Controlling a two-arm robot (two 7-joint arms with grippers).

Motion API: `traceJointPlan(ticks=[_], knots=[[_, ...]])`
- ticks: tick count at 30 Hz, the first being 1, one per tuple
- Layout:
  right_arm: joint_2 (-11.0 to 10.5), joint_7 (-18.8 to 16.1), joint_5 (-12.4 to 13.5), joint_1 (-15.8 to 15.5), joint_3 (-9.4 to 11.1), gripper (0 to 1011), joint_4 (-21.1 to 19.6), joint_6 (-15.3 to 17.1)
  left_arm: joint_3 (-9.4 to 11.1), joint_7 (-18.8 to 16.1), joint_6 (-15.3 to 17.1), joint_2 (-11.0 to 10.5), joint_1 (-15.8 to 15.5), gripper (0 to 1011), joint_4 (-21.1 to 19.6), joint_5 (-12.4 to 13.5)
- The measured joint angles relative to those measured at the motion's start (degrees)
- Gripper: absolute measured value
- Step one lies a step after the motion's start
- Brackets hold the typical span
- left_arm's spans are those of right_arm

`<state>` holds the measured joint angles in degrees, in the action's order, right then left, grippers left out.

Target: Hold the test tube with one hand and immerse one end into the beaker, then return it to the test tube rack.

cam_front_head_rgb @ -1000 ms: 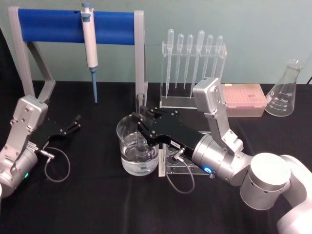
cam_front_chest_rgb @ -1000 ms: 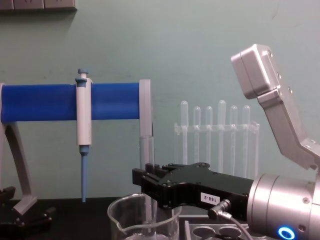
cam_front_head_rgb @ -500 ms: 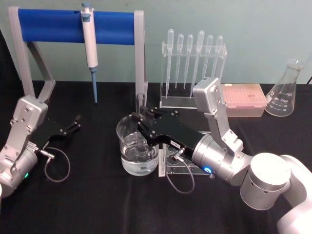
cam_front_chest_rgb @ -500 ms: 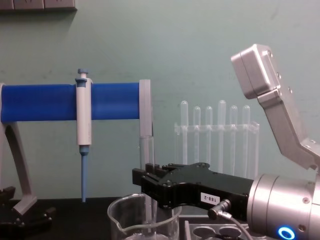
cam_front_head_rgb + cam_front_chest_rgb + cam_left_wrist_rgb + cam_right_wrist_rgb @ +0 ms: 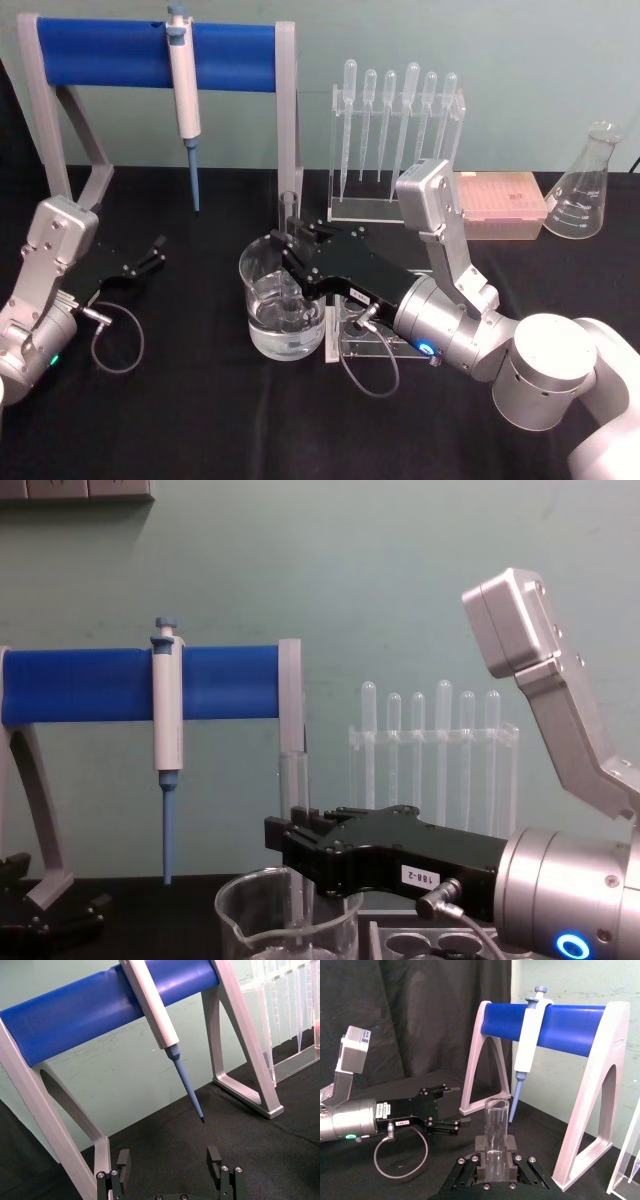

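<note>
My right gripper (image 5: 290, 252) is shut on the clear test tube (image 5: 289, 212) and holds it upright over the beaker (image 5: 256, 292). The tube's lower end reaches down inside the beaker, which holds clear liquid. From the chest, the tube (image 5: 293, 780) rises above the black fingers of the right gripper (image 5: 292, 842), and the beaker rim (image 5: 240, 917) sits just below. The right wrist view has the tube (image 5: 496, 1127) clamped between the right gripper's (image 5: 495, 1166) pads. My left gripper (image 5: 150, 255) rests open on the black cloth at the left, its fingers (image 5: 215, 1156) spread wide.
A blue-barred stand (image 5: 110, 52) with a white-and-blue pipettor (image 5: 184, 85) stands at the back left. Behind the beaker is a rack of plastic pipettes (image 5: 395, 120). A pink tip box (image 5: 500, 200) and a conical flask (image 5: 585, 185) are back right. A clear tube rack (image 5: 375, 345) lies under my right wrist.
</note>
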<state>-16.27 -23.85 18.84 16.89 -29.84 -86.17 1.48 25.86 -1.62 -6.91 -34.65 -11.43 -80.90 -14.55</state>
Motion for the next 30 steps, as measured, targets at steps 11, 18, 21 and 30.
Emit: traceJointPlan(ticks=[11, 18, 21, 30], knots=[[0.0, 0.0, 0.0, 0.0, 0.0, 224, 0.0, 0.0, 0.0, 0.0, 0.0, 0.0, 0.0, 1000, 0.0, 0.0], [0.0, 0.0, 0.0, 0.0, 0.0, 224, 0.0, 0.0, 0.0, 0.0, 0.0, 0.0, 0.0, 1000, 0.0, 0.0], [0.0, 0.0, 0.0, 0.0, 0.0, 224, 0.0, 0.0, 0.0, 0.0, 0.0, 0.0, 0.0, 1000, 0.0, 0.0], [0.0, 0.0, 0.0, 0.0, 0.0, 224, 0.0, 0.0, 0.0, 0.0, 0.0, 0.0, 0.0, 1000, 0.0, 0.0]])
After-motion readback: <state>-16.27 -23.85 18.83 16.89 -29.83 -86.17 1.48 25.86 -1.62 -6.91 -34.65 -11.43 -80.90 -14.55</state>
